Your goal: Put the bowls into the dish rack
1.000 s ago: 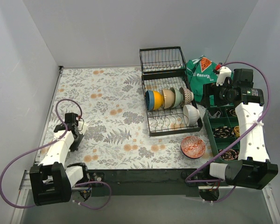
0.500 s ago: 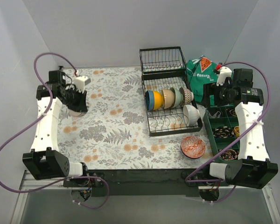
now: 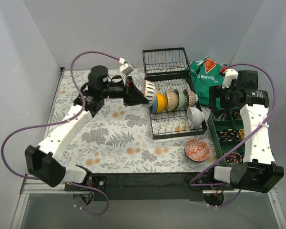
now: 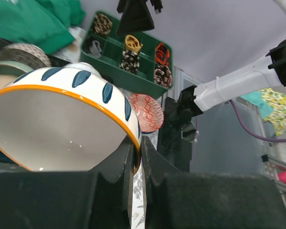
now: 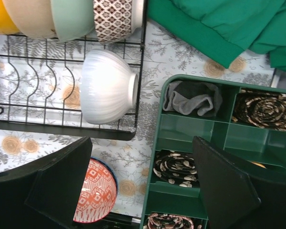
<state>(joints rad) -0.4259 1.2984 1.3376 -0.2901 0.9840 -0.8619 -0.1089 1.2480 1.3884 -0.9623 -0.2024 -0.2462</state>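
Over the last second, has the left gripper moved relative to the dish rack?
Yes. The left gripper, clamped on the blue-patterned bowl, swung from the table's near-left corner to the dish rack's left edge.

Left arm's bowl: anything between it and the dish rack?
Nothing visible. The left gripper holds the leaf-patterned bowl at the dish rack's left edge, next to the blue bowl; the front-row slots left of the white bowl are free.

Overhead view from behind; both wrist views show the red bowl [image 5: 97, 193].
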